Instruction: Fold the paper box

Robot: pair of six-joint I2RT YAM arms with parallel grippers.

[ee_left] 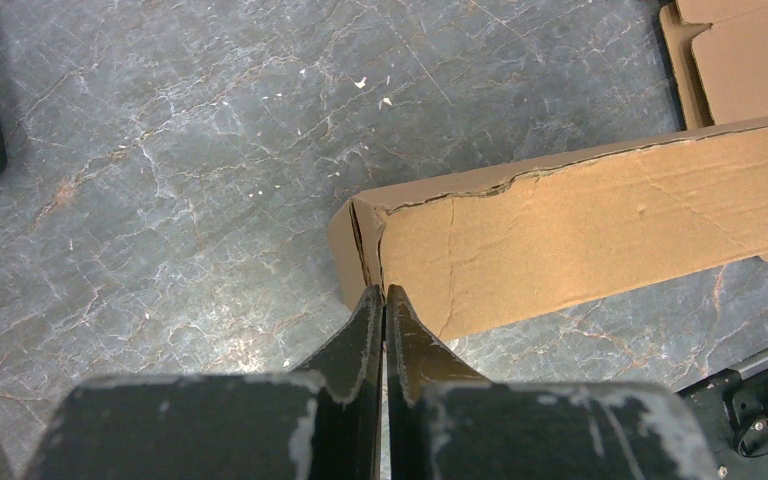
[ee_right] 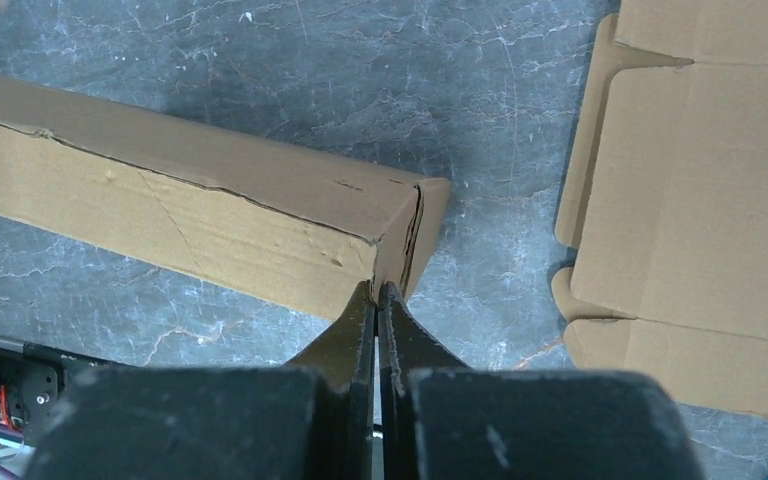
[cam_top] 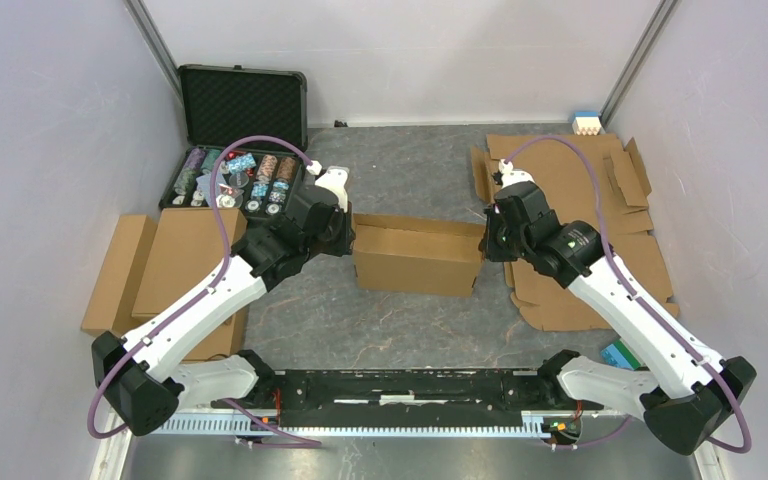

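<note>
Sitting mid-tabletop [cam_top: 400,330], the paper box [cam_top: 415,258] runs left-right between the arms. Left claw [cam_top: 348,238] clenched, pinching the thin cardboard wall, tips at the box's left end corner; right claw [cam_top: 484,240] likewise at the right end. Both equally near.

The paper box [cam_top: 416,258] is matt brown corrugated cardboard; the table [cam_top: 400,180] looks like veined grey stone.

Paper box [cam_top: 415,258] between left tool [cam_top: 350,240] and right tool [cam_top: 482,243], flat sheets [cam_top: 585,205] right of it, case [cam_top: 243,110] back-left
</note>
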